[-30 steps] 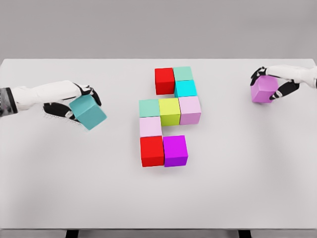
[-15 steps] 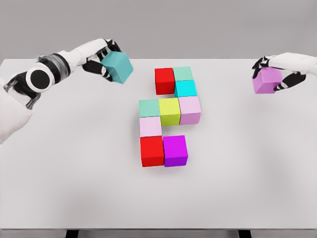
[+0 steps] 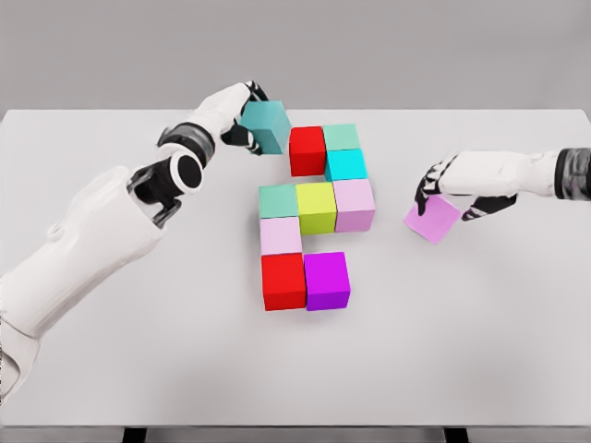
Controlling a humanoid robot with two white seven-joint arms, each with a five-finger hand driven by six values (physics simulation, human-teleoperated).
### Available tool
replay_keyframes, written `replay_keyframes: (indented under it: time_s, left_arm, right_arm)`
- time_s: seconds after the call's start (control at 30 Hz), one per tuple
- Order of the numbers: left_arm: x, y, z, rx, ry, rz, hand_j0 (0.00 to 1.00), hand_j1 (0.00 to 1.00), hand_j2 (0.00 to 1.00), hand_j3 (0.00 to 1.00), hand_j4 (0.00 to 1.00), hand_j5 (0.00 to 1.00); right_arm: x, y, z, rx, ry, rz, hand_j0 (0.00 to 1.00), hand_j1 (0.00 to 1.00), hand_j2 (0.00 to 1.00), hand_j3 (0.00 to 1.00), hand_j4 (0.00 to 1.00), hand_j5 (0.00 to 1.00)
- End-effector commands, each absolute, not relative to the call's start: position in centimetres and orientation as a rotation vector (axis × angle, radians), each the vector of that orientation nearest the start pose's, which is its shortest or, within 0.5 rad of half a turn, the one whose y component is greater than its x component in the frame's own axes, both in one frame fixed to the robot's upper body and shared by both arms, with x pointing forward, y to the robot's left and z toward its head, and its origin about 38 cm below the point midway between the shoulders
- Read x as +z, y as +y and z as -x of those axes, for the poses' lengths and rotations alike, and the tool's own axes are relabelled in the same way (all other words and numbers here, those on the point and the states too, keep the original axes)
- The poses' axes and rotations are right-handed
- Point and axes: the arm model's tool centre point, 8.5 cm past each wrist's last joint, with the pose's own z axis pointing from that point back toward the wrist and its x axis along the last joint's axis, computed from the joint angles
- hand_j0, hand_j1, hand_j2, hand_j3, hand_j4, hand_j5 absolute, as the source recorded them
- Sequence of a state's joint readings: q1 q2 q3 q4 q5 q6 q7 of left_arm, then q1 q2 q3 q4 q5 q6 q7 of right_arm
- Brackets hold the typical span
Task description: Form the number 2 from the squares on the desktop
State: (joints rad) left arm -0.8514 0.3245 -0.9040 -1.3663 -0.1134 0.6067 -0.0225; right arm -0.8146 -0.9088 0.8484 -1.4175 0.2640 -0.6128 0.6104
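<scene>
The left hand (image 3: 238, 118) grips a teal cube (image 3: 266, 126) just left of the red cube (image 3: 307, 150); the right hand (image 3: 450, 189) grips a pink cube (image 3: 431, 220) well right of it.

A cluster of nine cubes (image 3: 314, 217) sits at the middle of the worktop (image 3: 295, 369). At its eleven o'clock, just beside its far-left cube, the left robot hand (image 3: 242, 118) holds a cube (image 3: 267, 126). At three o'clock, apart from the cluster, the right robot hand (image 3: 445, 189) holds a tilted cube (image 3: 431, 220).
</scene>
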Motion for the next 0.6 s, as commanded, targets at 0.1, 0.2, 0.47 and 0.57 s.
replay_keyframes:
  time_s: [0.1,0.2,0.47,0.57]
  left_arm:
    - [20.7,12.4,-51.4,-1.01,-1.381,-0.609,0.35,0.35,0.35,0.35,0.35,0.35]
    - [20.7,12.8,-51.5,-1.006,-1.377,-0.62,0.35,0.35,0.35,0.35,0.35,0.35]
    - [19.1,14.1,-51.2,-0.888,-1.413,-0.729,0.36,0.36,0.36,0.36,0.36,0.36]
    - [18.5,14.2,-51.0,-0.886,-1.403,-0.727,0.36,0.36,0.36,0.36,0.36,0.36]
  right_arm:
    - [22.9,-28.7,-40.3,2.341,-1.282,0.232,0.6,0.6,0.6,0.6,0.6,0.6]
    - [22.9,-28.4,-38.9,2.377,-1.281,0.215,0.6,0.6,0.6,0.6,0.6,0.6]
    - [22.8,-30.0,-37.8,2.386,-1.227,0.221,0.79,0.79,0.79,0.79,0.79,0.79]
    - [23.2,-29.9,-38.0,2.352,-1.26,0.203,1.0,1.0,1.0,1.0,1.0,1.0]
